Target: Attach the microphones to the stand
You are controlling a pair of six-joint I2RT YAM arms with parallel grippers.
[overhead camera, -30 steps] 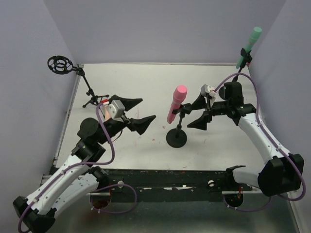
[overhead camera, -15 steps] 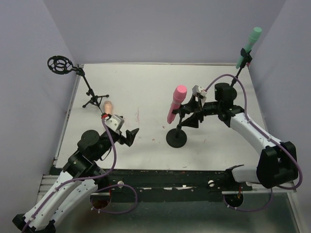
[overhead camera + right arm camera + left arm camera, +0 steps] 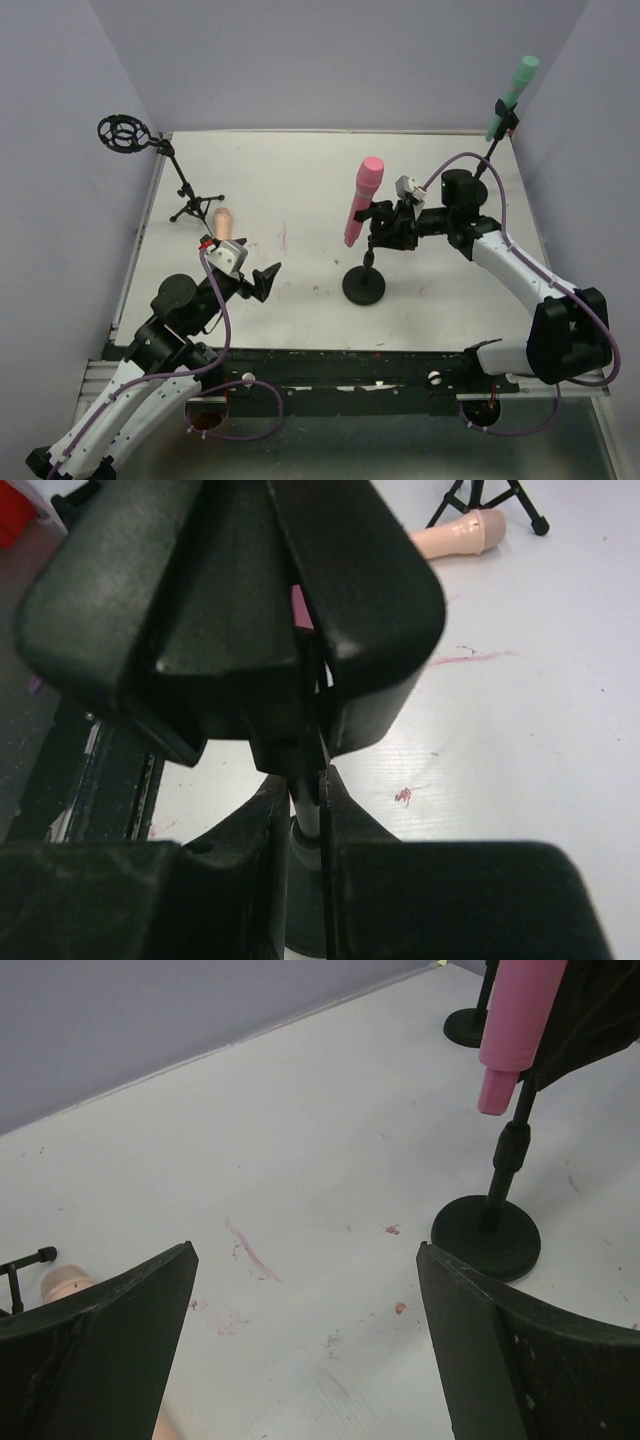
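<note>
Left gripper (image 3: 305, 1260) wide, right (image 3: 386, 228) seemingly clamped.

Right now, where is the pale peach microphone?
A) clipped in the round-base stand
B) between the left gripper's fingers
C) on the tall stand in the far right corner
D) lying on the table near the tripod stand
D: the peach microphone lies flat on the table beside the feet of the tripod stand, and the open left gripper holds nothing.

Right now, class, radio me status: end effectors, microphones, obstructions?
Left end effector open. Right end effector shut on stand. Pink mic, green mic mounted; peach mic on table, beside tripod.
</note>
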